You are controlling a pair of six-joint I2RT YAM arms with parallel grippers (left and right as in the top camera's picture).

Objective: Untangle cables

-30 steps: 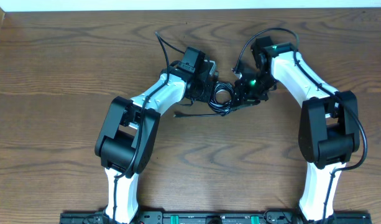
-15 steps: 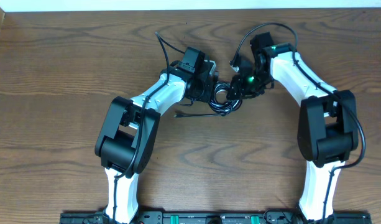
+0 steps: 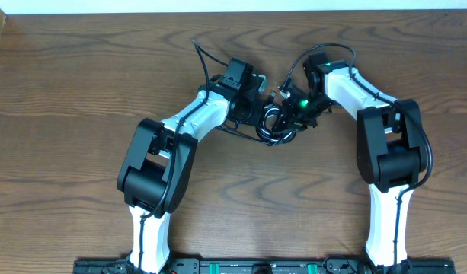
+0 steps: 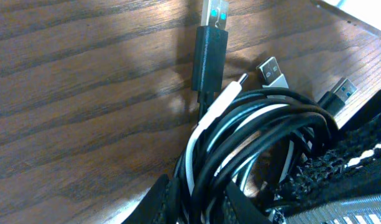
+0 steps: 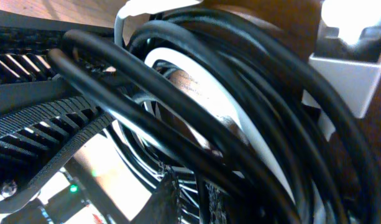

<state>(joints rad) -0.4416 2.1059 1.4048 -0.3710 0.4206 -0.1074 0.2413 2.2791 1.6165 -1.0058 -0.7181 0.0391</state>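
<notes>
A: What are the left fingers [image 4: 168,200] doing?

B: They are closed on the cables [image 4: 258,121]. The looped strands run down between them and are pinched there.

A: And the right fingers [image 5: 178,196]?

B: They are pressed right up against the same bundle, with black strands filling the wrist view. Whether they are clamped or parted, I cannot tell.

A: What is in the bundle?

B: Several black cords coiled together, with one white cable [image 4: 206,121] threaded through the loops. A black plug [image 4: 210,46] with a silver tip sticks out of the coil and lies flat on the table [image 4: 78,93]. Two more silver-tipped plugs [image 4: 274,68] lie just beside it.

A: Where does it all sit?

B: Seen from overhead, it sits in the middle of the table, toward the far side. The two arms meet over it from left and right.
</notes>
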